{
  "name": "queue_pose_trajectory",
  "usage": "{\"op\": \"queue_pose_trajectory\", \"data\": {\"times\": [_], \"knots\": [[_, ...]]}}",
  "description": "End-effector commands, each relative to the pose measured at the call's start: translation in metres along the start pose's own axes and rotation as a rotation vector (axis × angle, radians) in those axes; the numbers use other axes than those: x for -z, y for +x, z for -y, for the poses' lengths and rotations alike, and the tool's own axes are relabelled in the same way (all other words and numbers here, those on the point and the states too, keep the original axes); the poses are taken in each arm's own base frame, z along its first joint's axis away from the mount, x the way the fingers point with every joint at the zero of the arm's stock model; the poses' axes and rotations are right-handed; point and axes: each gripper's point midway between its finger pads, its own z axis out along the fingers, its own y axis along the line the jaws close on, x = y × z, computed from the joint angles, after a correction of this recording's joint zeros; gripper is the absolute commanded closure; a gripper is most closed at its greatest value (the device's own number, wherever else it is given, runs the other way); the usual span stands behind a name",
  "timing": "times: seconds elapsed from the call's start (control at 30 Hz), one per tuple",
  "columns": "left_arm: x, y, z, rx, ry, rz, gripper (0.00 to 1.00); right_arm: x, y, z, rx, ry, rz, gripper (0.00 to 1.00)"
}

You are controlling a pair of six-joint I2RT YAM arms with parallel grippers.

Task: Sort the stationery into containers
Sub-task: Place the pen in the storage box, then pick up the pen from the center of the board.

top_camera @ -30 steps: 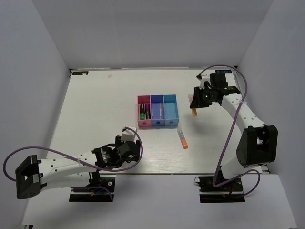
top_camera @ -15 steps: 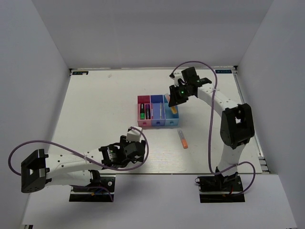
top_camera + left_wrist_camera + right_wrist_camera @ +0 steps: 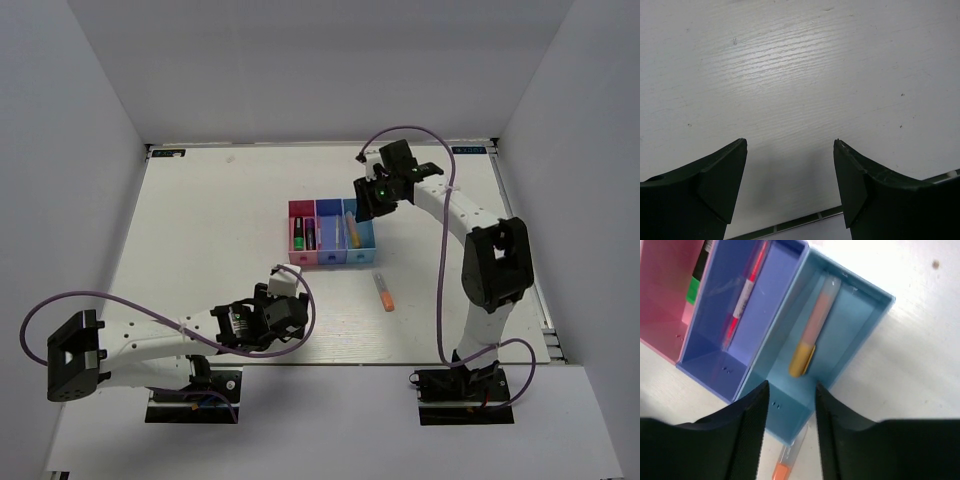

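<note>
Three joined containers stand mid-table: pink (image 3: 303,258), blue-purple (image 3: 331,257) and light blue (image 3: 359,255). My right gripper (image 3: 365,205) (image 3: 790,385) hangs open right above the light blue bin (image 3: 860,335), nothing between its fingers. A short orange-yellow marker (image 3: 812,330) (image 3: 352,222) lies inside that bin. The blue-purple bin (image 3: 705,357) holds a thin pink stick (image 3: 742,292). A green highlighter (image 3: 298,235) and a purple one (image 3: 311,235) lie in the pink bin. An orange-grey marker (image 3: 384,291) (image 3: 787,462) rests on the table in front of the bins. My left gripper (image 3: 262,325) (image 3: 790,142) is open over bare table.
White walls enclose the white table (image 3: 200,230) on three sides. In the left wrist view the table's near edge (image 3: 795,220) runs just below the fingers. The right arm's cable (image 3: 420,135) arcs over the back of the table.
My right arm swung left from the table's right side with the orange-yellow marker to the light blue bin. Its jaws opened and the marker now lies in the bin. The left arm edged right.
</note>
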Motion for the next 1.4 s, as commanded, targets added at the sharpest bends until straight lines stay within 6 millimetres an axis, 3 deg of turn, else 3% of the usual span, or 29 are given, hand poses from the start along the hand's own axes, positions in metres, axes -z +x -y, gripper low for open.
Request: {"op": "queue_pose_trajectory", "data": {"times": [0.0,0.07,0.17,0.2,0.23,0.27,0.3,0.33,0.4,0.43,0.47,0.5,0.53,0.7,0.83,0.93,1.07,1.23,1.3,1.37], "knots": [[0.007,-0.014,0.002,0.01,-0.001,0.037,0.2,0.028,0.0,-0.006,0.03,0.031,0.037,0.56],[0.013,-0.02,-0.006,-0.001,-0.026,0.055,0.23,0.047,0.007,-0.001,0.048,0.1,0.056,0.65],[0.021,-0.032,-0.022,-0.036,-0.08,0.094,0.37,0.07,0.035,0.001,0.08,0.142,0.072,0.69],[0.025,-0.034,-0.027,-0.044,-0.087,0.101,0.48,0.072,0.041,0.001,0.09,0.149,0.071,0.69],[0.03,-0.039,-0.032,-0.067,-0.098,0.108,0.52,0.062,0.076,0.004,0.083,0.145,0.006,0.69],[0.031,-0.045,-0.039,-0.042,-0.108,0.108,0.55,0.075,0.076,-0.003,0.099,0.139,0.047,0.69],[0.035,-0.047,-0.045,-0.029,-0.111,0.104,0.57,0.074,0.084,-0.009,0.101,0.11,0.044,0.67],[0.039,-0.051,-0.051,-0.026,-0.105,0.104,0.57,0.064,0.115,-0.007,0.084,0.097,-0.008,0.66],[0.04,-0.056,-0.068,0.037,-0.112,0.086,0.51,0.068,0.123,-0.022,0.093,0.041,0.027,0.53],[0.039,-0.056,-0.076,0.075,-0.113,0.066,0.32,0.058,0.143,-0.025,0.095,0.016,0.01,0.49],[0.039,-0.054,-0.078,0.069,-0.098,0.044,0.23,0.055,0.148,-0.029,0.089,0.004,0.01,0.46],[0.037,-0.057,-0.098,0.129,-0.153,0.037,0.17,0.052,0.153,-0.031,0.082,-0.006,0.006,0.41],[0.039,-0.057,-0.098,0.15,-0.13,0.03,0.1,0.045,0.161,-0.033,0.085,-0.013,-0.008,0.38],[0.033,-0.039,-0.128,0.223,-0.17,-0.037,0.08,0.021,0.174,-0.027,0.051,0.024,-0.07,0.38],[0.028,-0.028,-0.131,0.255,-0.155,-0.039,0.08,0.008,0.181,-0.023,0.054,0.079,-0.076,0.4],[0.028,-0.032,-0.13,0.255,-0.146,-0.032,0.07,0.004,0.181,-0.009,0.066,0.167,-0.072,0.44],[0.027,-0.034,-0.129,0.277,-0.129,-0.038,0.06,-0.004,0.199,-0.005,0.066,0.191,-0.127,0.54],[0.028,-0.035,-0.127,0.287,-0.11,-0.03,0.06,-0.006,0.213,0.008,0.074,0.295,-0.189,0.85],[0.029,-0.036,-0.128,0.288,-0.108,-0.023,0.06,-0.005,0.216,0.006,0.073,0.291,-0.211,0.94],[0.029,-0.033,-0.128,0.285,-0.11,-0.027,0.06,-0.003,0.218,-0.003,0.069,0.247,-0.221,0.95]]}}
